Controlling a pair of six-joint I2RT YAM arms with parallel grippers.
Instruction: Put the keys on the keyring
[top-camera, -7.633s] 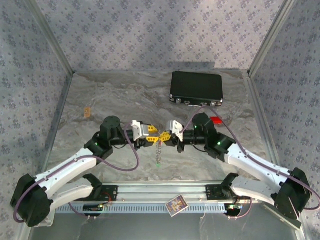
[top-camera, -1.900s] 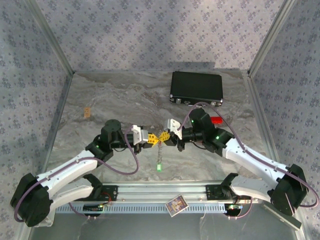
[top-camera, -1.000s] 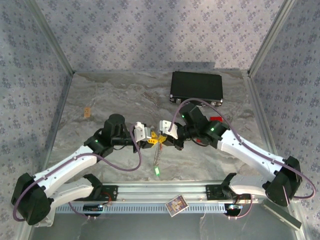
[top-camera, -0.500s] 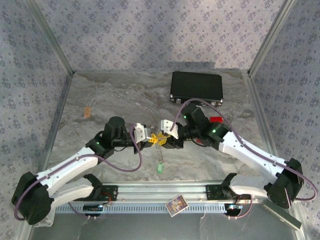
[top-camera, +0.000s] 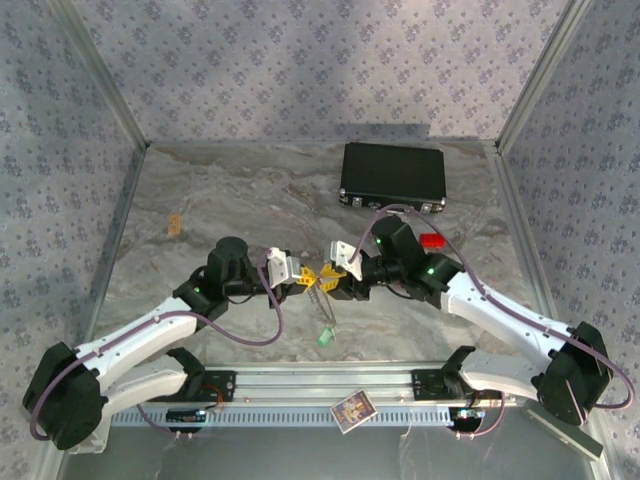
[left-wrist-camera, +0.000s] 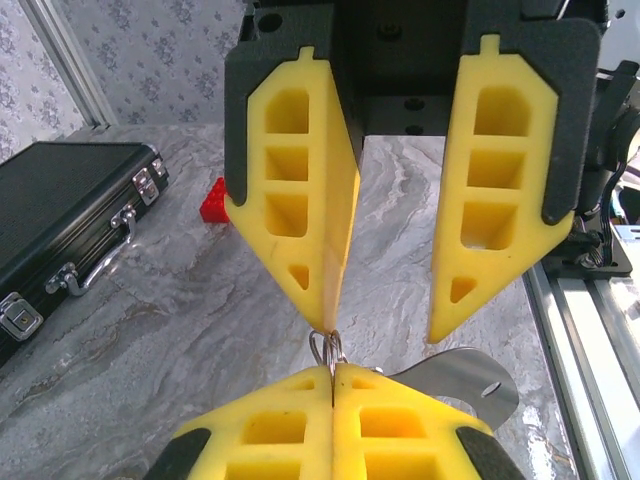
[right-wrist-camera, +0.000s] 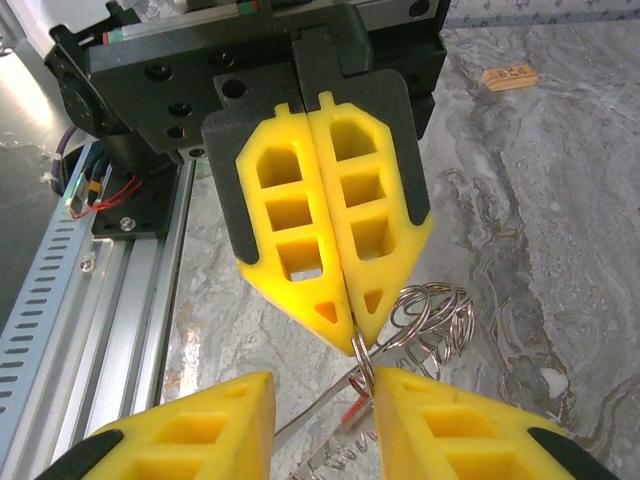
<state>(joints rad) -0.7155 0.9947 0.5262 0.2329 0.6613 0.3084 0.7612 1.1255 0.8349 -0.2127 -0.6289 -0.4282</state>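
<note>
The keyring (top-camera: 318, 279) is a small coil of silvery wire loops (right-wrist-camera: 432, 318) held above the table between both arms. My left gripper (left-wrist-camera: 332, 372) is shut on one loop (left-wrist-camera: 328, 345). The right gripper (right-wrist-camera: 322, 385) is open, and the pinched loop lies against its right finger (right-wrist-camera: 450, 420). A chain hangs from the ring down to a green-tagged key (top-camera: 326, 338). A silvery key blade (left-wrist-camera: 458, 376) and a bit of red (right-wrist-camera: 356, 410) show just under the ring. In the top view the left gripper (top-camera: 304, 278) and right gripper (top-camera: 334, 282) meet tip to tip.
A black case (top-camera: 392, 175) lies at the back right, with a small red object (top-camera: 432, 240) on the table in front of it. A tan tag (top-camera: 175, 224) lies at the left. A card (top-camera: 352, 409) rests on the front rail.
The right gripper has opened. The left gripper has closed on the ring. The hanging chain and green tag have swung right.
</note>
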